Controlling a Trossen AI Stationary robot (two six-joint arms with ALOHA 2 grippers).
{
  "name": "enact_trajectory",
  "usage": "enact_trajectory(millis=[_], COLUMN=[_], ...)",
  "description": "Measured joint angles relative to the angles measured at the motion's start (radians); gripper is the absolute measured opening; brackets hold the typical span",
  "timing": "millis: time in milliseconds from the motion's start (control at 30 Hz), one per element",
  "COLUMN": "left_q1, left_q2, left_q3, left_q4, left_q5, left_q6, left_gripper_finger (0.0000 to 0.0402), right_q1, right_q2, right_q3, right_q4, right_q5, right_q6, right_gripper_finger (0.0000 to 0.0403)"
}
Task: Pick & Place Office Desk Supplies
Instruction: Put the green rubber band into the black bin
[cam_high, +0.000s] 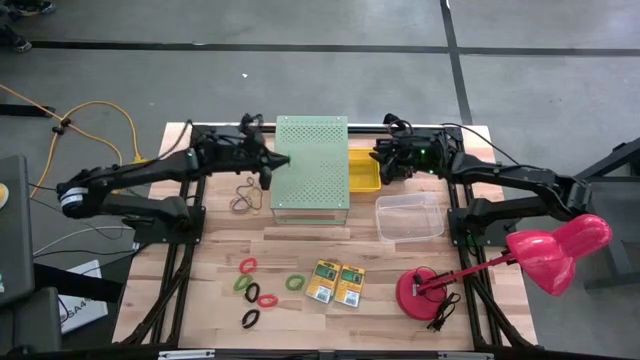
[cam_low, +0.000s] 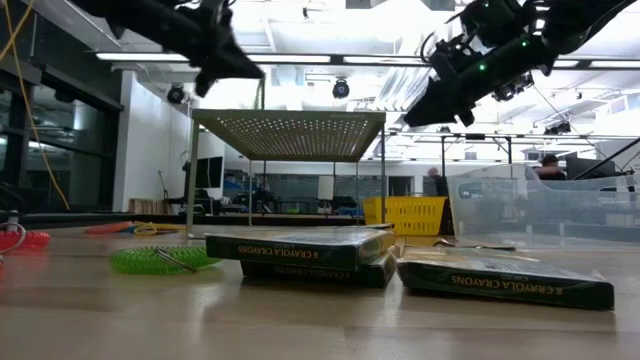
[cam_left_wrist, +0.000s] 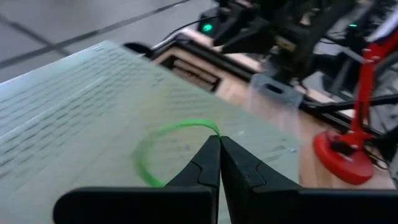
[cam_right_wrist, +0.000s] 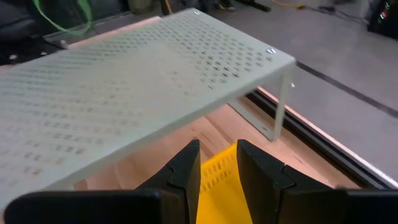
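Lower centre of the high view: six bands (cam_high: 248, 266) and two crayon boxes (cam_high: 335, 284) on the wooden counter (cam_high: 300, 330). Left claw (cam_left_wrist: 219, 146), pressed together, pinches a seventh, green band (cam_left_wrist: 168, 134) above the perforated shelf (cam_high: 311, 165). Right claw (cam_right_wrist: 217, 163), spread and empty, hangs over the yellow bin (cam_high: 364, 170); grey floor beyond.

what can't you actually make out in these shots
- Thin green elastic loop pinched in the shut left gripper: motion-blurred in the left wrist view, too small to see in the high view.
- Yellow plastic basket: its left part is hidden under the pale-green perforated shelf in the high view.
- Right gripper, fingers parted over the basket: nothing shows between them, but its fingertips are blurred there.
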Motion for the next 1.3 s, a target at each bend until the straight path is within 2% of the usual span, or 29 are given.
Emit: enact_trajectory(millis=[100, 367, 600, 900, 1300], left_q1=[-0.038, -0.105, -0.165, -0.211, -0.219], left_q2=[0.064, 0.224, 0.306, 0.355, 0.379], left_q3=[0.0, 0.0, 0.0, 0.001, 0.001], left_q4=[0.095, 0.365, 0.569, 0.664, 0.7], left_q5=[0.0, 0.0, 0.017, 0.008, 0.016], left_q6=[0.023, 0.075, 0.08, 0.097, 0.094], left_gripper_finger=[0.0, 0.0, 0.0, 0.0, 0.0], right_q1=[0.028, 0.096, 0.155, 0.215, 0.257], right_q2=[0.0, 0.0, 0.0, 0.036, 0.209], right_q3=[0.0, 0.0, 0.0, 0.0, 0.0], right_q4=[0.032, 0.133, 0.18, 0.256, 0.536], right_q5=[-0.005, -0.141, -0.146, -0.147, -0.148], right_q6=[-0.006, -0.063, -0.133, -0.177, -0.209], right_gripper_finger=[0.0094, 0.0094, 0.0094, 0.0094, 0.0094])
